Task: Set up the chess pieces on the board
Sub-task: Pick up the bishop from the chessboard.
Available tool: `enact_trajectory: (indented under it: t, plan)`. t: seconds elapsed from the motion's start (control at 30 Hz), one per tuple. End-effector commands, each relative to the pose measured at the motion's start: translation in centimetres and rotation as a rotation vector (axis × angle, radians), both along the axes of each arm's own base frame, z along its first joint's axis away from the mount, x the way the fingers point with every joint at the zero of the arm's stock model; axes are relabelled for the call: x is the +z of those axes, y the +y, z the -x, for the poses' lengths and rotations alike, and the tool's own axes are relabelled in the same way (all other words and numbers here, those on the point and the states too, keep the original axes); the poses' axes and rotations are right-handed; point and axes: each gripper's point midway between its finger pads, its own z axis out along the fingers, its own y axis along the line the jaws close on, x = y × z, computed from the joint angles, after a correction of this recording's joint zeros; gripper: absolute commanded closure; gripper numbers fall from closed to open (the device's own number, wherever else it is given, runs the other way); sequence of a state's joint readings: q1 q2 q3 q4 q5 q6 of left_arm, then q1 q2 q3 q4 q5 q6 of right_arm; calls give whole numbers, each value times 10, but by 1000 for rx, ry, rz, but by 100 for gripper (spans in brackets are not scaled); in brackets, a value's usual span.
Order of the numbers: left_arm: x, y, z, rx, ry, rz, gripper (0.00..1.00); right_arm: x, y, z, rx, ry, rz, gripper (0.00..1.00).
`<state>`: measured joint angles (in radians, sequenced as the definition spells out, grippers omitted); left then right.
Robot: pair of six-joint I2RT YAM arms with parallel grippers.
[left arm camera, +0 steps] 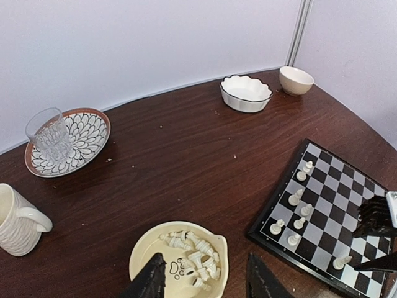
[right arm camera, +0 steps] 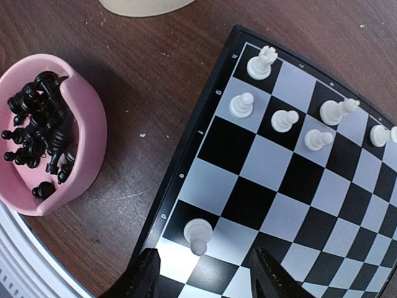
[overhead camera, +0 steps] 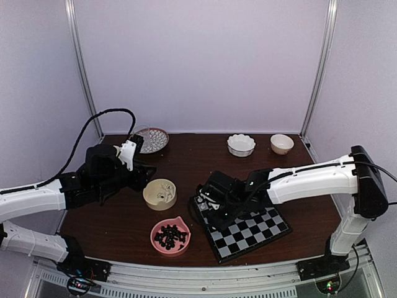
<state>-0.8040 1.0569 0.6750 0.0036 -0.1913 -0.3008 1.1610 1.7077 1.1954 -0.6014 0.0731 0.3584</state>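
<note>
The board (overhead camera: pixel 254 230) lies at the front right of the table. Several white chess pieces (right arm camera: pixel 282 119) stand near its left edge, and one white pawn (right arm camera: pixel 198 234) stands alone on a dark square by the border. My right gripper (right arm camera: pixel 208 276) hovers open just to the right of that pawn, with its fingers apart from it. More white chess pieces (left arm camera: pixel 198 257) lie in a cream bowl (left arm camera: pixel 142 248). Above that bowl my left gripper (left arm camera: pixel 205 282) is open and empty. Black chess pieces (right arm camera: pixel 37 130) fill a pink bowl (right arm camera: pixel 93 124).
A patterned plate (overhead camera: pixel 160 141) with a glass (left arm camera: pixel 48 133) and a white mug (left arm camera: pixel 15 220) stand at the back left. A scalloped white bowl (overhead camera: pixel 240 144) and a small bowl (overhead camera: pixel 281 143) stand at the back right. The pink bowl (overhead camera: pixel 155 233) is by the front edge.
</note>
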Motion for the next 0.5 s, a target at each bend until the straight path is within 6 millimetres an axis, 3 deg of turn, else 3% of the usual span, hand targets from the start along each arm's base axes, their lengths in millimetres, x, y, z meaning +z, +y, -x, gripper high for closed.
enact_trajectory:
  t: [0.0,0.47]
  plan:
    - [11,2,-4,18,-46,28,56,-7,10,5,29,32,24,49]
    - [8,0,-5,13,-37,19,55,-26,11,5,29,58,67,65]
